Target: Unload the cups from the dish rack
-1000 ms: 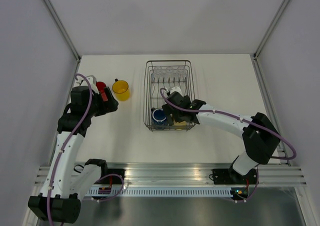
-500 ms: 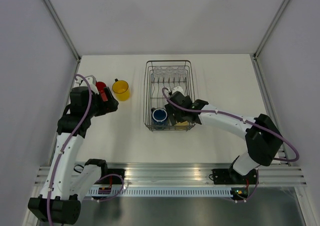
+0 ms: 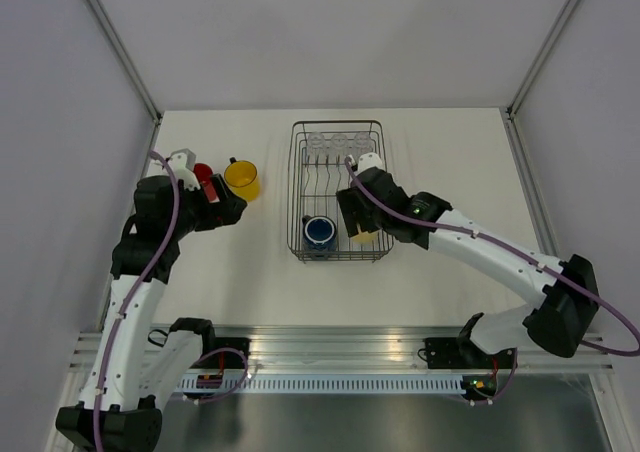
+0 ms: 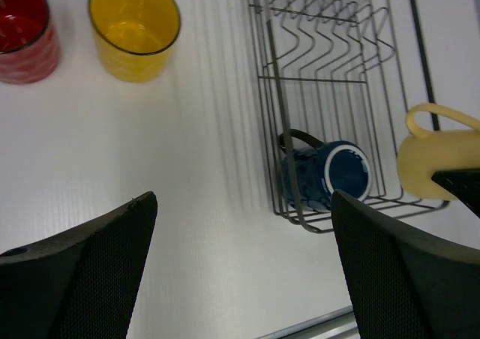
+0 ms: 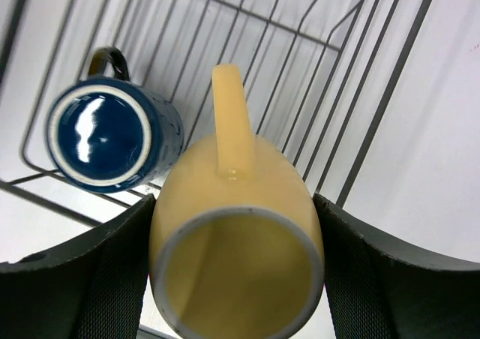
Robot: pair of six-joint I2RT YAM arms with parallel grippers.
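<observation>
Right, top camera first: the dish rack (image 3: 294, 197) sits mid-table. Two cups stand upright on the table (image 3: 450, 152) to its left, the red mug (image 3: 203, 173) and, just beside it, the orange-yellow mug (image 3: 242, 179). The left gripper (image 3: 228, 212) hovers just on the near side of that pair. Inside the rack, clear glass tumblers (image 3: 338, 142) line the far end and the dark blue mug (image 3: 319, 232) sits in the near left corner. The right gripper (image 3: 357, 229) is at the near right corner, around the pale cream-yellow mug (image 3: 365, 236).

Over to the left wrist: its fingers (image 4: 82, 279) are spread fully wide, with only bare table between them. The red and orange-yellow mugs sit far left, and the dark blue mug (image 4: 330, 175) is behind the rack wires. The cream-yellow mug (image 4: 431, 163) shows at the rack's right rim with a dark fingertip against it.

Now the right wrist, close in: the cream-yellow mug (image 5: 236, 234) is clamped between both fingers (image 5: 75, 279), each pad pressed to a side. Its base faces the camera and its handle points toward the far side. The dark blue mug (image 5: 112, 136) is just to its left, with rack wires beneath both.
</observation>
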